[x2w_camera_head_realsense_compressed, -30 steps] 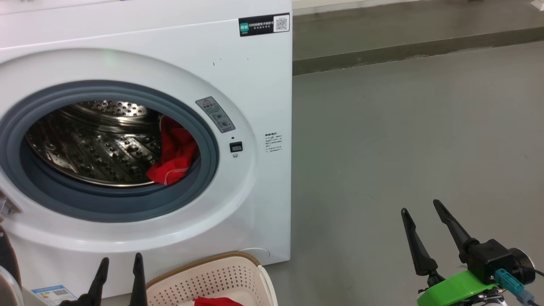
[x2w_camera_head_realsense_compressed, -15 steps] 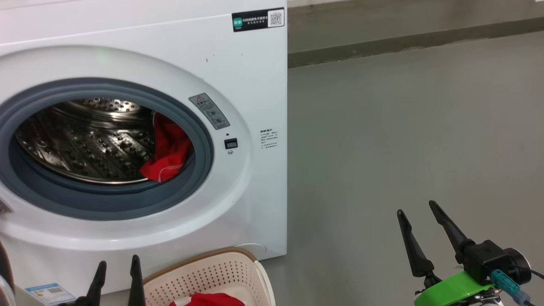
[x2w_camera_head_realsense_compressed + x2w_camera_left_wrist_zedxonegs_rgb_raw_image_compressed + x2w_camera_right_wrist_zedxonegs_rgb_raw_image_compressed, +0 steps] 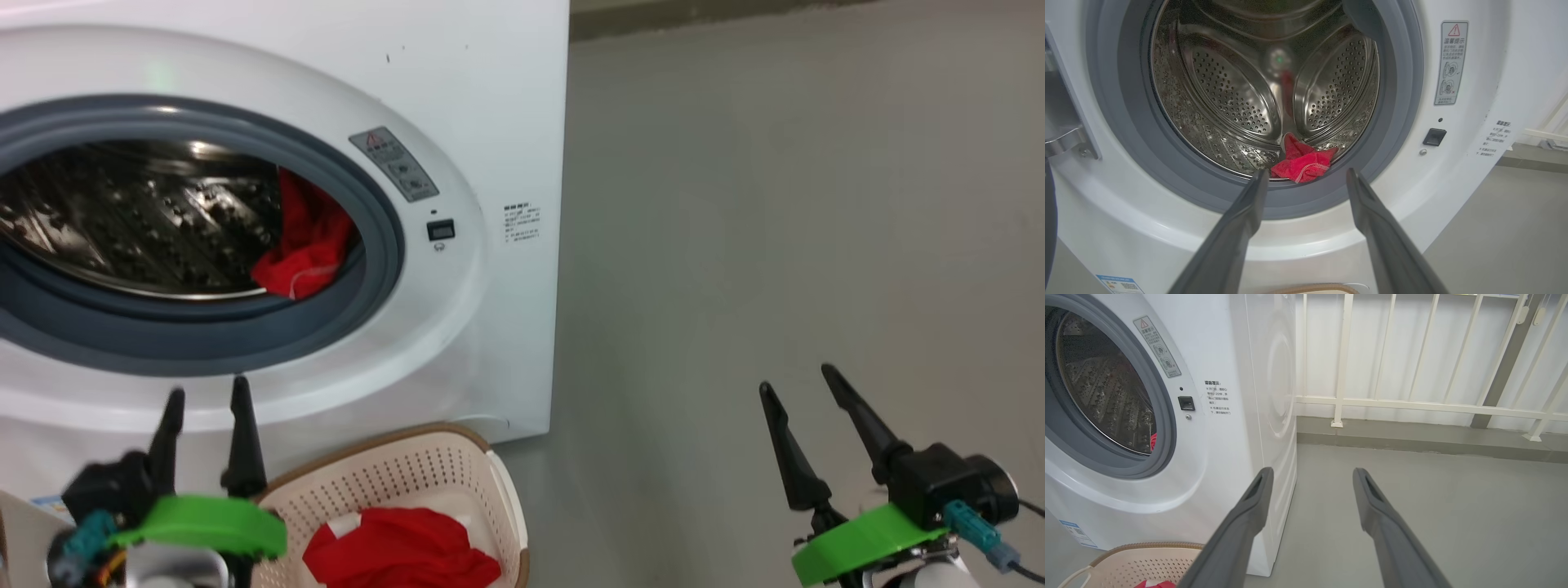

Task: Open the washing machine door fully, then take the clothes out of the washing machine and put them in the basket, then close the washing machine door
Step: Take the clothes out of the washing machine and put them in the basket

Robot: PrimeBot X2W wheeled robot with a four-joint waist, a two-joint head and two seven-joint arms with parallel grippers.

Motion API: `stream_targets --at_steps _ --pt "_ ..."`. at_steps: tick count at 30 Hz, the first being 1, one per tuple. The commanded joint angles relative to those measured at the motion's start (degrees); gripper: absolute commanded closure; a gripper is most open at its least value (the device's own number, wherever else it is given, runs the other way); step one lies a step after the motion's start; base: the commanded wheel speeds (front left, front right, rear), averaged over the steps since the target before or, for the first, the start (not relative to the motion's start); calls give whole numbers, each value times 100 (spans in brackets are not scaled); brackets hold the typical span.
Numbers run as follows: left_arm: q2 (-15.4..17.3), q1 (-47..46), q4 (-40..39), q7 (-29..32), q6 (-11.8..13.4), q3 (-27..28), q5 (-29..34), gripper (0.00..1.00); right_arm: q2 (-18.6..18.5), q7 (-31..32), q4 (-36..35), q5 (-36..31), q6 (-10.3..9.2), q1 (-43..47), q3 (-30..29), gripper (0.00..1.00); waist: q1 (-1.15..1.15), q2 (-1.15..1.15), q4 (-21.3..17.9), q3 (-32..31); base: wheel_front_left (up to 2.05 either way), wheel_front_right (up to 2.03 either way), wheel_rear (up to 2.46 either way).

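1 red garment [image 3: 400, 551] lies in the basket [image 3: 457, 465] at lower centre, another piece [image 3: 298, 245] sits in the washing machine [image 3: 498, 98] at left, not yet shut; I see left gripper [image 3: 206, 386] and right gripper [image 3: 796, 376] agape, empty.

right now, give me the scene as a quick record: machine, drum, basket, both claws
washing machine: white front-loader, opening uncovered
drum: perforated steel, one red garment lying low at its front edge
basket: on the floor in front of the machine, red clothes inside
left claw: open, holding nothing, in front of the opening, pointed at the garment
right claw: open, holding nothing, over the floor to the machine's right
left to do: drum garment not yet taken out
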Motion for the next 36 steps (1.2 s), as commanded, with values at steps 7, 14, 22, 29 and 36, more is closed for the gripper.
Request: stream_targets --at_steps 7,14,22,29,36 --pt "396 -1224 433 -119 -161 315 -140 0 -84 -37 -200 -44 35 -574 197 0 0 0 77 825 0 0 0" --pt "588 -2265 1052 -166 -329 392 -221 0 -112 -37 -226 -57 35 -811 165 0 0 0 77 1437 0 0 0" --pt "726 -3416 1811 -177 -480 541 -376 0 -87 -37 -266 15 35 -1090 150 0 0 0 -49 1980 0 0 0" --pt "885 -4485 2733 -177 -598 629 -555 0 -81 -37 -296 81 35 -1207 128 0 0 0 -162 2396 0 0 0" --pt "920 -5061 3595 307 -680 415 -826 0 -53 -37 -242 156 35 -1213 40 0 0 0 -214 2463 0 0 0"
